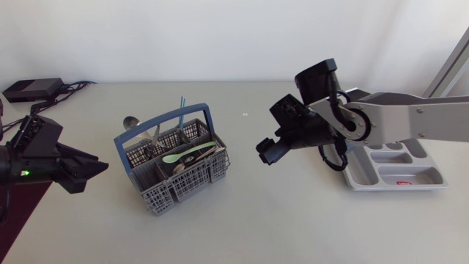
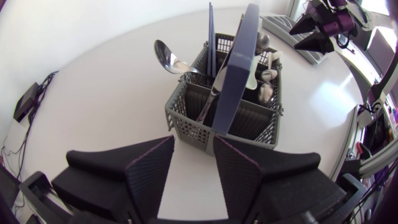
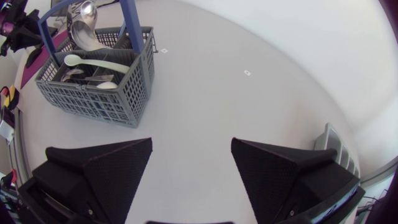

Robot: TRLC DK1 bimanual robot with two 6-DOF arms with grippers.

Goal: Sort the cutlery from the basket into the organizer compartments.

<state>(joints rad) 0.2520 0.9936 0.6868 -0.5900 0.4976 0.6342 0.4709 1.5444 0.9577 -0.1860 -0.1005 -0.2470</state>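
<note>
Basket (image 1: 172, 172) left of table centre, set at slant, blue handle (image 1: 165, 121) arching along its length. Pale green spoon (image 1: 183, 154) lies flat across top, long axis roughly along the handle, bowl toward left arm. Metal spoon (image 2: 169, 57) stands bowl-up, leaning out over far corner. Other pieces inside: more spoons, blue sticks, some hard to make out.

Left gripper (image 2: 194, 146): 2 fingers moderately apart, empty, basket just ahead.

Right gripper (image 3: 191, 146): fingers wide, empty, over bare table between basket and organizer (image 1: 421, 180).

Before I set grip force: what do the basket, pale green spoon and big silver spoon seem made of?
Basket: matte grey plastic, moulded grid walls. Pale green spoon: probably plastic, opaque and dull. Big silver spoon: likely polished steel, mirror-like reflections.
</note>
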